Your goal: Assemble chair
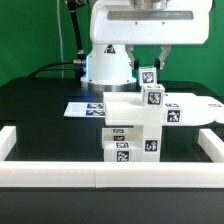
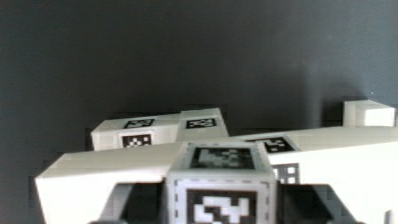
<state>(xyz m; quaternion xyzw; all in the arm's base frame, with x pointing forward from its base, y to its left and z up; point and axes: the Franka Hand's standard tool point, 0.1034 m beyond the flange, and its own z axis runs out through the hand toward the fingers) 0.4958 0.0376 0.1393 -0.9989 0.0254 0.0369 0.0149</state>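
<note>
Behind the white rail (image 1: pixel 110 172) at the front of the black worktop (image 1: pixel 40 110), the chair (image 1: pixel 135 125) stands partly built: a stack of chunky white blocks with marker tags, a slab across the top and short tagged blocks below it. A slim tagged post (image 1: pixel 149 77) rises above the slab, just behind the chair's top, and the hand (image 1: pixel 150 62) hangs directly over it, fingers coming down on either side of the post. The hand appears closed on that post, though the exterior view is too small to show contact; in the wrist view a tagged block (image 2: pixel 222 185) fills the space between the dark fingers (image 2: pixel 125 205), which supports that reading. Judging by this, the base and seat are joined and the post is being set in place; further posts or a back piece probably remain, but no loose parts can be made out beside the chair. The marker board (image 1: pixel 88 108) lies flat on the worktop to the exterior view's left of the chair, just behind it.
</note>
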